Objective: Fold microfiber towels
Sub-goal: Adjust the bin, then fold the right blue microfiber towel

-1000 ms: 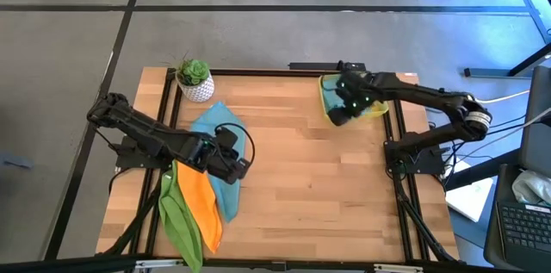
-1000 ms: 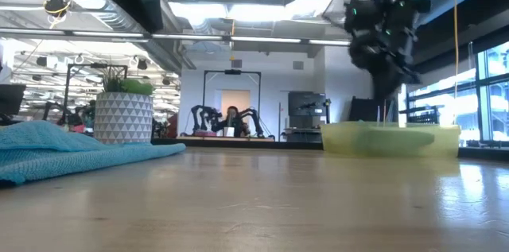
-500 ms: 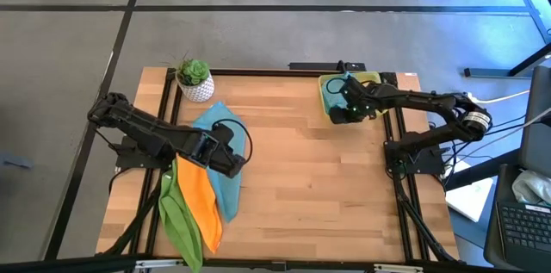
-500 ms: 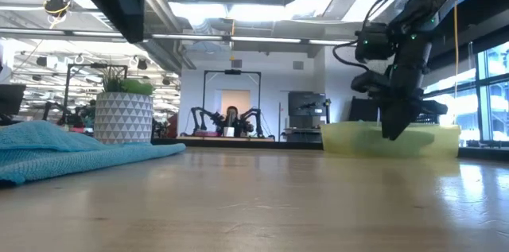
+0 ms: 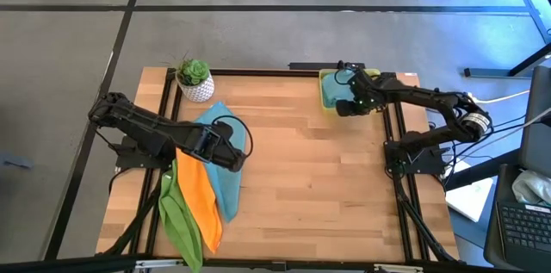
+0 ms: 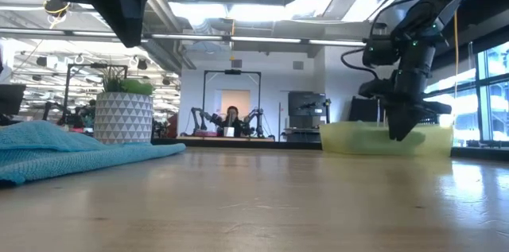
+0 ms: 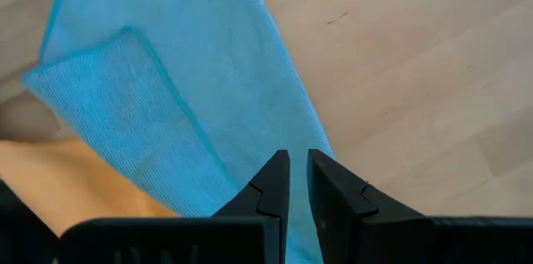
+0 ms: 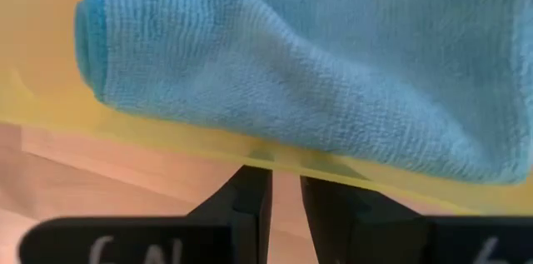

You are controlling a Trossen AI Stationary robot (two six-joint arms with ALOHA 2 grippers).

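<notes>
You've one folded teal towel [image 8: 316,72] in the tray [image 5: 330,92] at one o'clock, three still heaped [image 5: 202,191] at nine; both grippers [image 7: 298,182] [image 8: 285,189] near-closed, empty.

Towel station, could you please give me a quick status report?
Left pincer nearly shut, empty, above teal towel. Right pincer nearly shut, empty, at yellow tray holding folded teal towel. Nothing in the way.
</notes>
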